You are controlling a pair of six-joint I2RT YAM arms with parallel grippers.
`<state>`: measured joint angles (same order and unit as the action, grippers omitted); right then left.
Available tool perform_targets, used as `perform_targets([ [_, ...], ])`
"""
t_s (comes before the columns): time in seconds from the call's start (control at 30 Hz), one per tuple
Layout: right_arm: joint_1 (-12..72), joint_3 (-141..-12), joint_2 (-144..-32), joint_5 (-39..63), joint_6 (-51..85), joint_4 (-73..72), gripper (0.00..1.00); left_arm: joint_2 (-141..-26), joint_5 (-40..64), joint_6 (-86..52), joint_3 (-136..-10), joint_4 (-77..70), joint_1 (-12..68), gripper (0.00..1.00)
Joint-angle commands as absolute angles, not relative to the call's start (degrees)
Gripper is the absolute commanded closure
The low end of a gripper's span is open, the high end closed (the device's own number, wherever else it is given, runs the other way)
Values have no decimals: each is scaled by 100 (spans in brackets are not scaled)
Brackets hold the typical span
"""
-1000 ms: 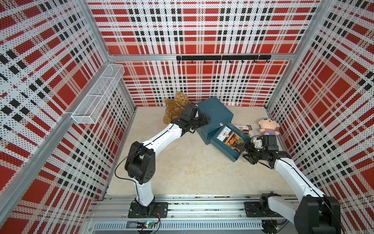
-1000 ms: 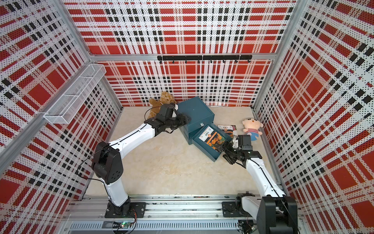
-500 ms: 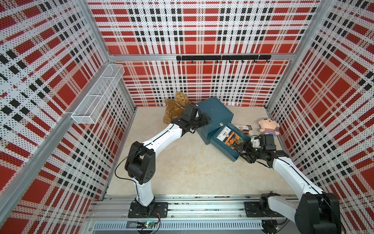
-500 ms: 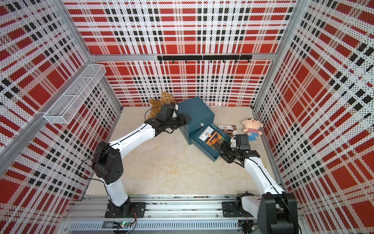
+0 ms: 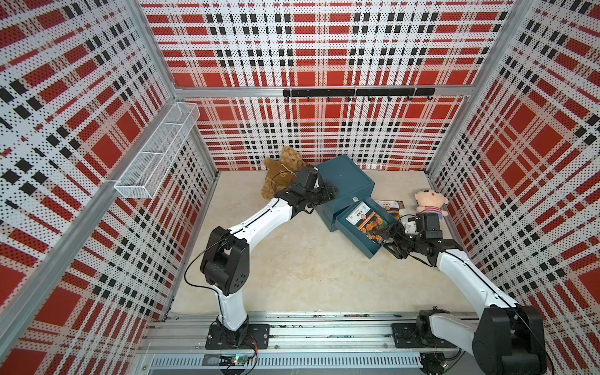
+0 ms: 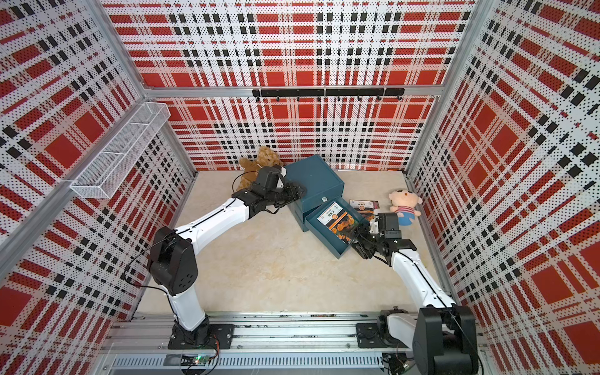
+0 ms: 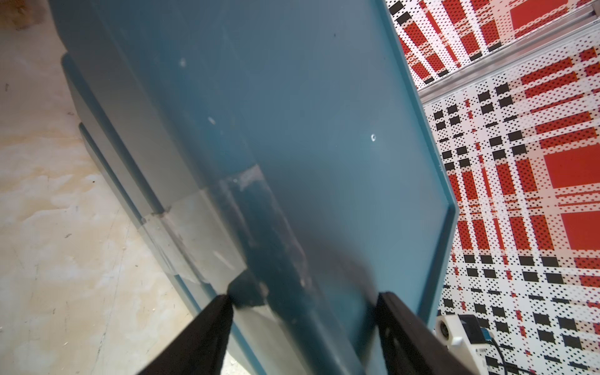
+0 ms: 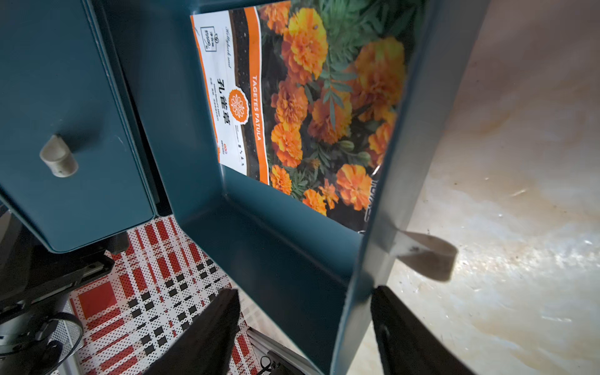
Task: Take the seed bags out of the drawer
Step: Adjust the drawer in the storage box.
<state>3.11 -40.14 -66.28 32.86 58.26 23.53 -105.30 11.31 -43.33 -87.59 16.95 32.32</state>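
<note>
Teal sheet metal fills both wrist views, and each adds detail that the top views lack. The right wrist view shows the right gripper open, its jaws wide astride the front wall of the drawer. One finger is inside and well clear of the wall. The other is outside, just beside the wall and near the drawer's pale pull. A seed bag, with orange marigolds and a white label band, lies flat in the drawer along its far-right wall. The closed upper drawer and its knob are plain only here.

The left wrist view shows the left gripper with jaws apart over the upper left edge of the cabinet, one finger by the side wall and one over the top. Whether they squeeze it, I cannot tell.

Both top views give the layout. The cabinet stands far on the table, with the drawer pulled toward the near right. A second seed bag lies on the table between the cabinet and a pig doll. A teddy bear sits at the far left of the cabinet.

The left arm rises from its near base, bends at a raised elbow and stretches far and right to the cabinet. The right arm runs low from the near right, its wrist turned left toward the drawer front.
</note>
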Motion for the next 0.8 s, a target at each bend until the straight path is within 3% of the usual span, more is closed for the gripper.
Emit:
perform_targets([
  [0.0,408,-4294,-6690,3350,5960,1860,29,-10969,1282,-4166,-8493,2636,3472,26],
  [0.77,667,-4938,-7333,3156,6232,1433,29,-10986,1274,-4182,-8508,2631,3498,26],
])
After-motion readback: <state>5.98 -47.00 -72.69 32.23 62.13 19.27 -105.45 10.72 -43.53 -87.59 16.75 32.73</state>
